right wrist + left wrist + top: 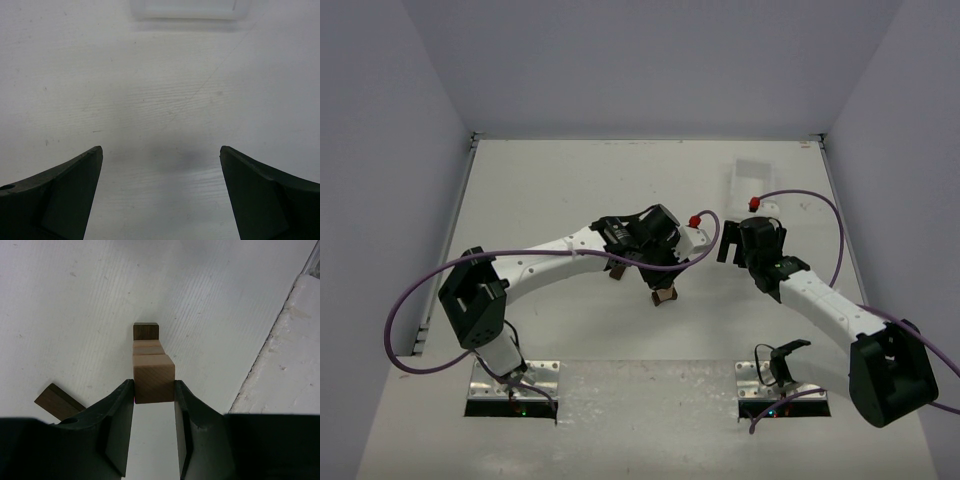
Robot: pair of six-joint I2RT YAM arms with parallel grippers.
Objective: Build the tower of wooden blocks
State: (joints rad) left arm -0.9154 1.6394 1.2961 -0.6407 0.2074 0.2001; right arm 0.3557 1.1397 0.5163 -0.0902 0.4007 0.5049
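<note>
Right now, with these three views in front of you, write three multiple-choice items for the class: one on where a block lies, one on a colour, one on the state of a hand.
1. Where does the loose dark block lie? A) on the table, left of the left hand; B) in the right hand; C) on top of the held block.
2. What colour is the held block? A) dark brown; B) light tan; C) white.
3. How is the right hand? A) shut on a block; B) shut on nothing; C) open and empty.
Answers: 1 A: the left wrist view shows it on the table beside the left finger. 2 B: pale wood sits between the fingers. 3 C: its fingers stand wide apart over bare table.
</note>
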